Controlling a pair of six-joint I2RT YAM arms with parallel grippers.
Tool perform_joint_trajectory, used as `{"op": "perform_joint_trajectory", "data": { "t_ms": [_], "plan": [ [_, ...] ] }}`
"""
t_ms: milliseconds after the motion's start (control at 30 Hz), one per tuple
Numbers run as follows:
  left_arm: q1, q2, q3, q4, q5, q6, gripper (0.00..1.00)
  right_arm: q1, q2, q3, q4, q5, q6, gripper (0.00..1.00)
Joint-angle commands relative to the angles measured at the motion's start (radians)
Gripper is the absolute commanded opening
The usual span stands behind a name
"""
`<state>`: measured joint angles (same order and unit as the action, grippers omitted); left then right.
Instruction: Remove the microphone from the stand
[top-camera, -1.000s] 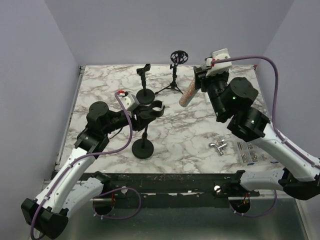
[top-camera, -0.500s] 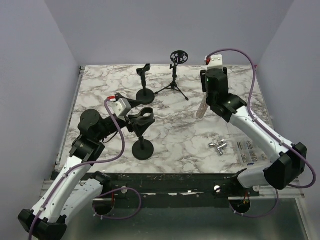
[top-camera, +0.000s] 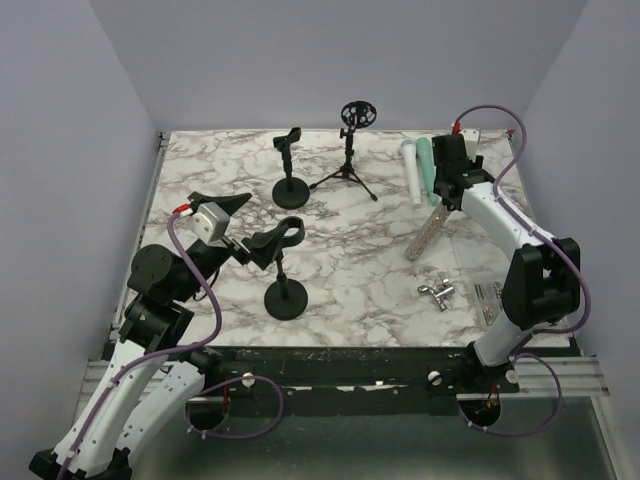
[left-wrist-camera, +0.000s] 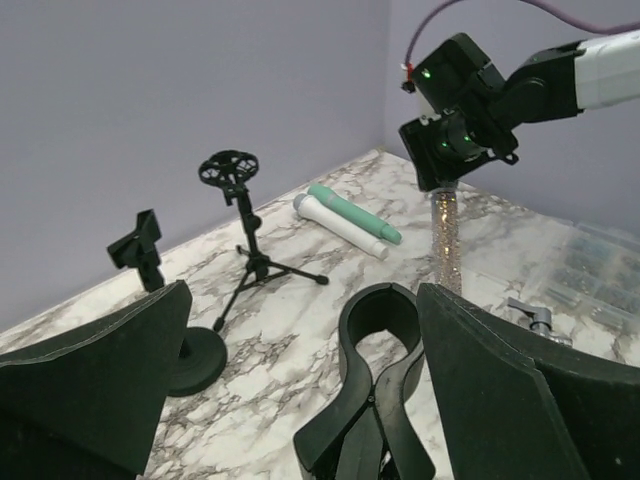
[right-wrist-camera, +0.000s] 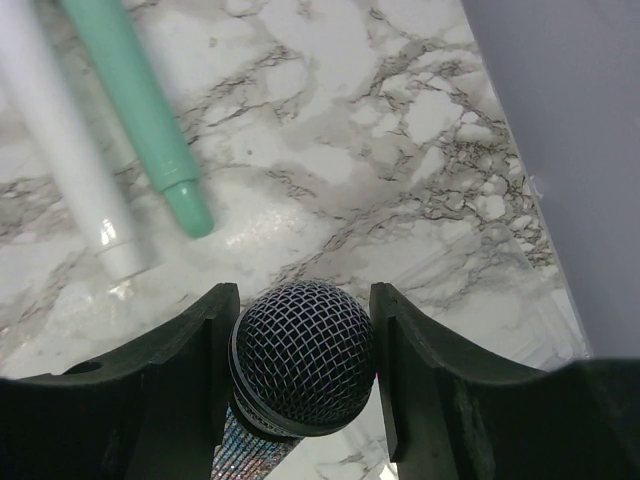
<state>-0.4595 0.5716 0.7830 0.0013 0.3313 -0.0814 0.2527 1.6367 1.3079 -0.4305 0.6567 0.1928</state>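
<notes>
right gripper (right-wrist-camera: 304, 300) clamps microphone (top-camera: 425, 232) near table's (top-camera: 200, 172) right edge; left gripper (left-wrist-camera: 302, 298) gapes, seemingly empty.

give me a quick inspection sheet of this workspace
surface: marble-pattern table, flat, no spills seen
job's things: glitter microphone out of its mount, tilted; near clip stand upright, clip empty
clutter: white microphone and green microphone lying side by side; tripod stand; far clip stand; metal fitting; small hardware
grippers: left claw open around the near stand's clip; right claw shut on the glitter microphone's head
cables: purple cables looped off both arms, none snagged
surroundings: lilac walls, nothing else seen
</notes>
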Motion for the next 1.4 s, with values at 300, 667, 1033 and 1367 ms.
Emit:
{"op": "perform_joint_trajectory", "data": {
  "t_ms": [300,667,1033,1367],
  "plan": [
    [0.004,-0.036,0.013,-0.072,-0.197,-0.004,0.98,-0.217,0.24,0.137,0.092,-0.025,0.022,0.01],
    [0.004,0.012,0.014,-0.085,-0.218,0.011,0.99,-0.284,0.502,0.354,0.262,-0.045,-0.125,0.01],
    [0.002,0.03,0.007,-0.081,-0.23,0.023,0.98,-0.313,0.541,0.223,0.435,-0.118,-0.278,0.0],
    [-0.011,0.041,0.006,-0.091,-0.276,0.049,0.99,-0.349,0.659,0.31,0.552,-0.173,-0.362,0.01]
  ]
}}
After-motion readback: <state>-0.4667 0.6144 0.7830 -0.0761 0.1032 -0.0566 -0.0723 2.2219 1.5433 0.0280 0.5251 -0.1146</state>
